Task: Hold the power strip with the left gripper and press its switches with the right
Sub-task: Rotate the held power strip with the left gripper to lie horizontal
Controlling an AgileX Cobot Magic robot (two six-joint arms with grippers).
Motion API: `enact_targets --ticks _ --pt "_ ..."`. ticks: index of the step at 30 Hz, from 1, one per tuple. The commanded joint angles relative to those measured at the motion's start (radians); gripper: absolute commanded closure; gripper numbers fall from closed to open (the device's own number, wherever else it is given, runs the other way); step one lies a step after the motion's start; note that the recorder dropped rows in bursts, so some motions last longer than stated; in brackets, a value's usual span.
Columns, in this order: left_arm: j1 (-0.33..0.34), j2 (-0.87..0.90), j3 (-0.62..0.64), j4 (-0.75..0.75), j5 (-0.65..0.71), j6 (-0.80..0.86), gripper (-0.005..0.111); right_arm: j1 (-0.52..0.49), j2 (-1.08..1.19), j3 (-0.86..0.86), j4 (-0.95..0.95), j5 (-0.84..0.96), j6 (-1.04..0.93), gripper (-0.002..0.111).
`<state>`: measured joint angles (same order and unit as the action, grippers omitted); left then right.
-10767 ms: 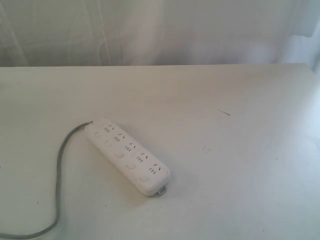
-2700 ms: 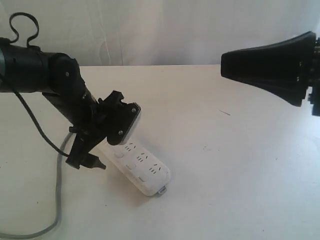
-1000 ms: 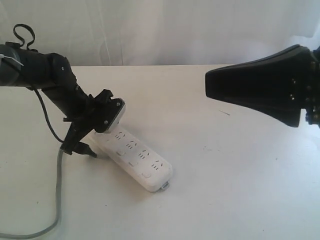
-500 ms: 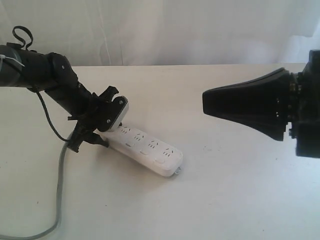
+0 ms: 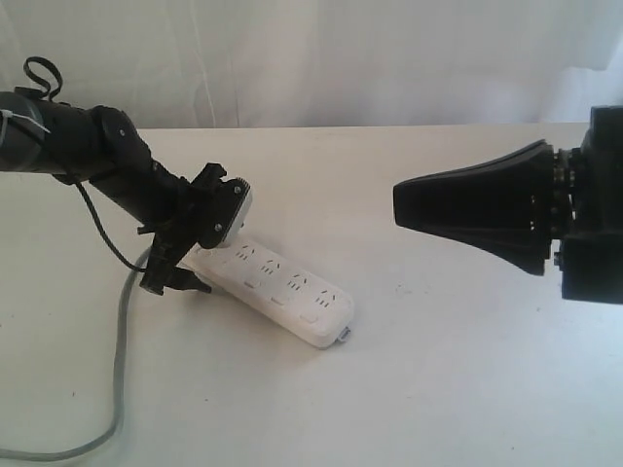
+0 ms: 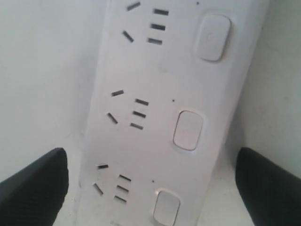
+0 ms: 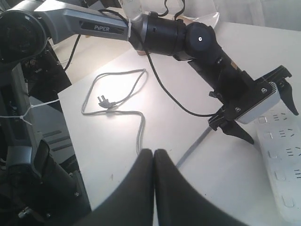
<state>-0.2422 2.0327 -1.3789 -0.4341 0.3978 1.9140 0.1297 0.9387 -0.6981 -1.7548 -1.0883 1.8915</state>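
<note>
The white power strip [image 5: 282, 294] lies flat on the table, slanting toward the front right. Its grey cord [image 5: 121, 336] trails off to the front left. My left gripper [image 5: 200, 261] is open and straddles the cord end, one black finger [image 6: 33, 188] on each side, with a gap to the strip [image 6: 141, 141] on both sides. The switches [image 6: 188, 130] run in a row along the near edge [image 5: 277, 303]. My right gripper [image 5: 399, 202] is shut and empty, hovering well to the right of the strip with its tips [image 7: 154, 153] pointing at the left arm [image 7: 94, 27].
The cord's plug [image 7: 101, 100] lies loose on the table near the front left corner. Beyond that table edge [image 7: 70, 141] stand dark arm bases and frames. A white curtain [image 5: 321, 58] hangs behind the table. A small dark speck [image 5: 399, 288] marks the tabletop.
The strip's free end has swung right and away under the left gripper, which has lowered around the cord end. My right gripper has come in further from the right.
</note>
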Motion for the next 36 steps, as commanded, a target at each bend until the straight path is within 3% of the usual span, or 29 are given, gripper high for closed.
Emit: enact_targets --ticks 1,15,18,22,25,32,36 --pt "-0.002 0.051 0.022 0.000 0.008 0.001 0.010 0.002 0.000 0.003 0.010 0.001 -0.012 0.108" --pt "-0.002 0.126 -0.031 0.046 0.098 -0.004 0.012 0.002 0.000 0.003 0.010 -0.018 -0.008 0.108" --pt "-0.002 0.140 -0.031 0.076 0.175 -0.048 0.020 0.002 0.000 0.003 0.010 -0.024 -0.004 0.108" --pt "-0.002 0.172 -0.031 0.139 0.299 -0.101 0.040 0.002 0.000 0.003 0.010 -0.049 -0.005 0.108" --pt "-0.002 0.190 -0.031 0.150 0.313 -0.123 0.048 0.002 0.000 0.003 0.010 -0.070 -0.005 0.108" --pt "-0.002 0.194 -0.031 0.127 0.249 -0.129 0.048 0.002 0.000 0.003 0.010 -0.079 -0.005 0.108" --pt "-0.002 0.214 -0.031 0.106 0.245 -0.211 0.046 0.002 0.000 0.003 0.010 -0.079 -0.005 0.108"
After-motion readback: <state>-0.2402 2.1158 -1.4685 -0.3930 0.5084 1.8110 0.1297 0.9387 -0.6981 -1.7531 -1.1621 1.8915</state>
